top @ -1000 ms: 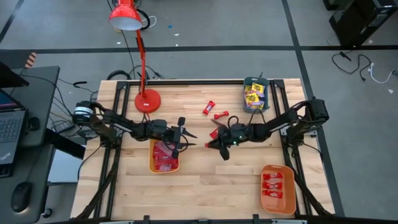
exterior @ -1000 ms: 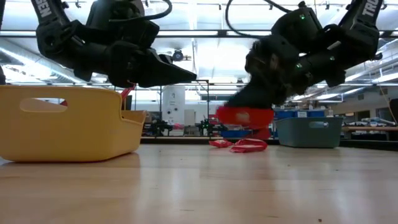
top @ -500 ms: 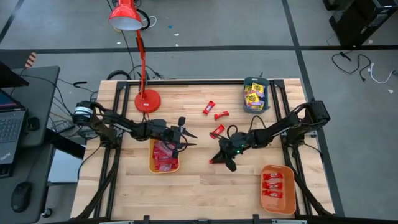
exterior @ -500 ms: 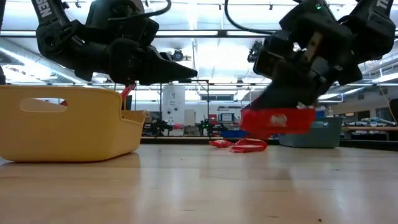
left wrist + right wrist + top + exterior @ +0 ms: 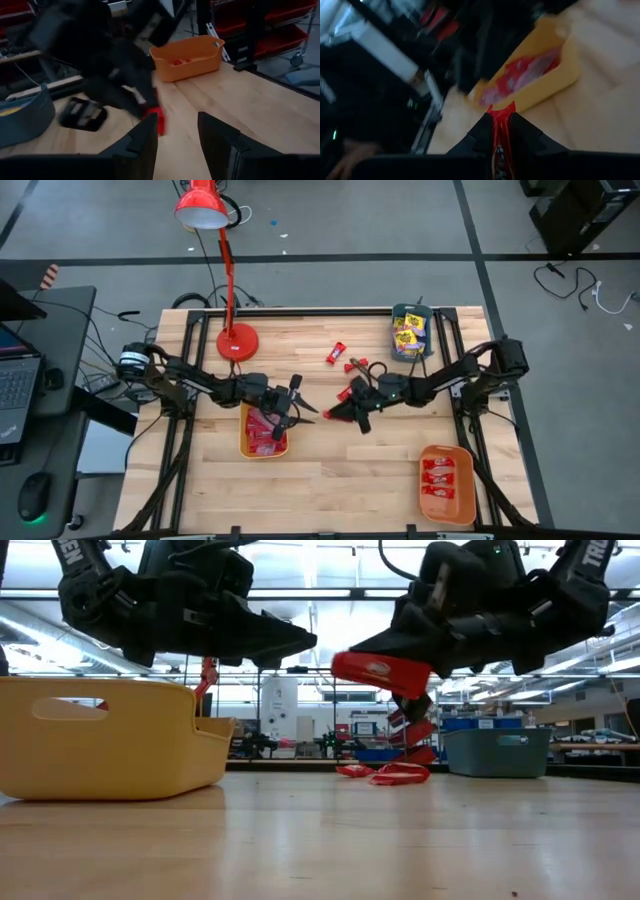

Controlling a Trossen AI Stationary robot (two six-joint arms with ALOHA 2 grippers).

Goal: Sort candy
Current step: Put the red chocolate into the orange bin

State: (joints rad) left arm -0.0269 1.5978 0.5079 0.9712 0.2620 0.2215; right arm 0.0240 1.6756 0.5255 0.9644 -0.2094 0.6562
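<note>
Red candy (image 5: pixel 381 671) is pinched in the right gripper (image 5: pixel 335 411), carried clear of the table, probably bound for the yellow tray (image 5: pixel 264 449) of red ones. Left gripper (image 5: pixel 301 408) hangs open and empty over that tray, perhaps waiting to take it.

Wooden table (image 5: pixel 330 470) carries three trays, lamp base, loose red candies (image 5: pixel 337 354).
</note>
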